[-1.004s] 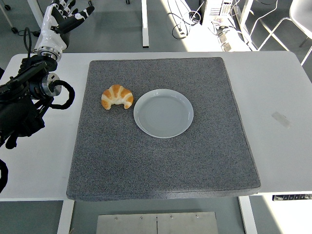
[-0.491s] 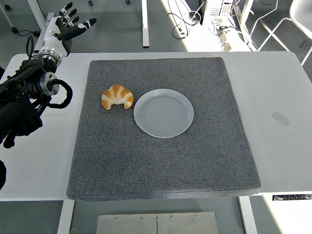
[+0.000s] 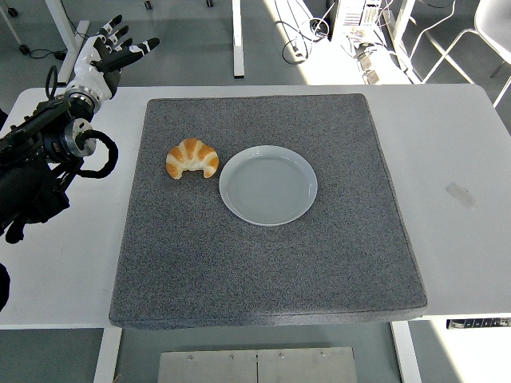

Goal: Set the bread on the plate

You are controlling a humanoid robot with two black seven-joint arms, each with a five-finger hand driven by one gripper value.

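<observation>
While raised over the far left corner of the white table [image 3: 467, 144], left hand [image 3: 104, 56] with fingers [image 3: 144, 45] spread wide and pointing off to the right, holding nothing. Black left arm [image 3: 36, 159] coming in from the left edge, looped with a dark cable [image 3: 100, 154] near the wrist. Hand well apart from the bread, up and to the left of it.

Bread [image 3: 192, 158], a golden croissant with pale stripes, lying flat on the grey mat [image 3: 263, 271], in the mat's left half toward the far side. Curved with its ends turned toward the near edge. Just beside the plate [image 3: 268, 185] on the plate's left; right tip very close to the rim, though hard to tell from this height whether touching or only near.

Plate pale, round, with nothing on it, resting near the middle of the mat. Mat square, covering most of the table's centre, its near edge hanging close to the table's near edge.

Small strip of clear tape [image 3: 460, 194] on the bare table at the right, well apart from the mat
</observation>
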